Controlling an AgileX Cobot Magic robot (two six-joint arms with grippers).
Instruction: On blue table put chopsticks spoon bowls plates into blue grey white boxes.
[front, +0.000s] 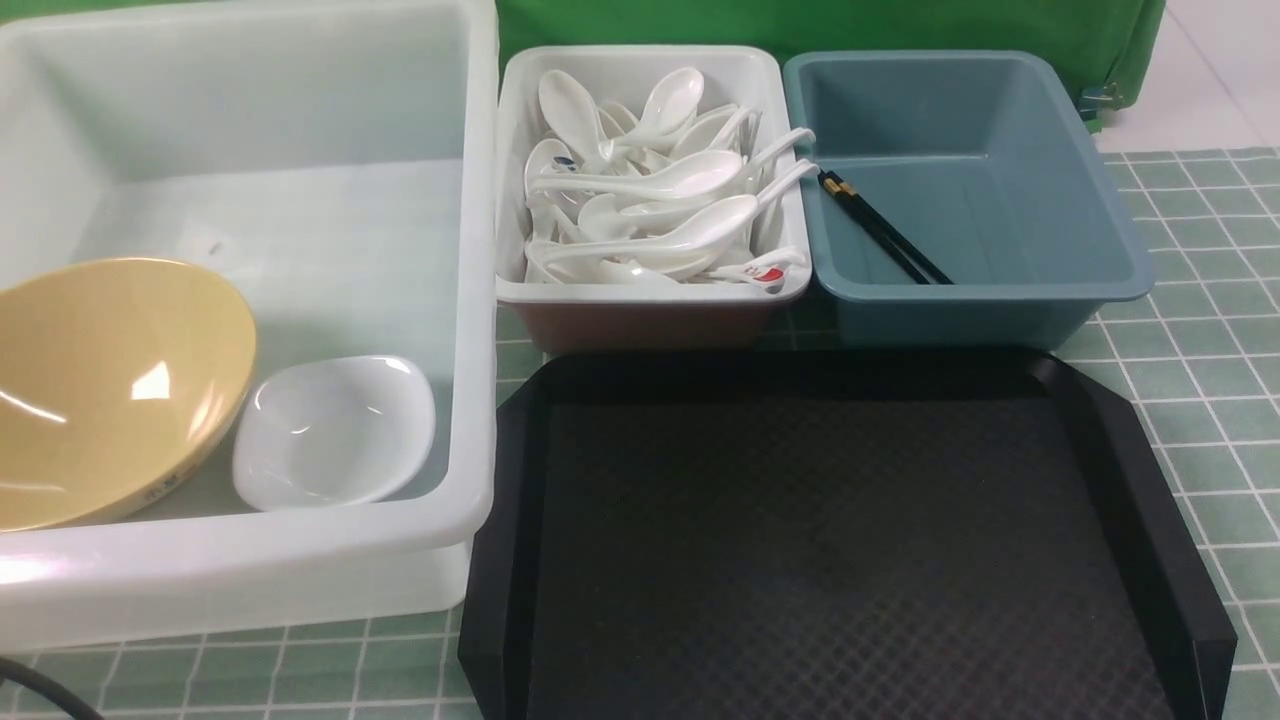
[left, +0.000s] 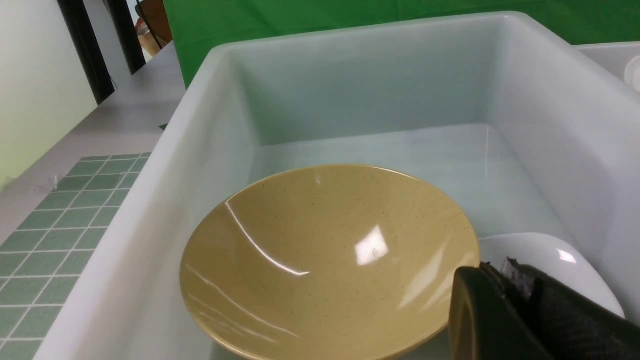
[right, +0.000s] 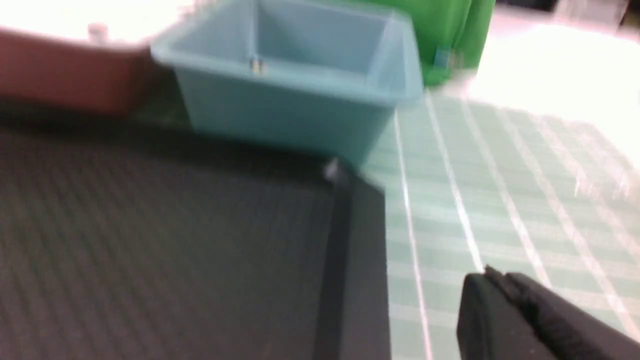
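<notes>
The mustard-yellow bowl (front: 110, 390) leans tilted in the large translucent white box (front: 480, 300), and the small white dish (front: 335, 432) lies beside it, touching its rim. Several white spoons (front: 650, 185) fill the small white box (front: 650, 292). The black chopsticks (front: 885, 232) lie slanted in the blue-grey box (front: 1130, 270). Neither gripper shows in the front view. In the left wrist view my left gripper (left: 500, 267) is shut and empty above the bowl (left: 325, 260) and the dish (left: 550, 257). My right gripper (right: 495, 277) is shut and empty over the tiled table (right: 500, 190).
A black diamond-textured tray (front: 830, 540) lies in front of the two smaller boxes and holds nothing. It also shows in the blurred right wrist view (right: 150, 240), with the blue-grey box (right: 280, 110) behind it. Green cloth hangs behind the boxes.
</notes>
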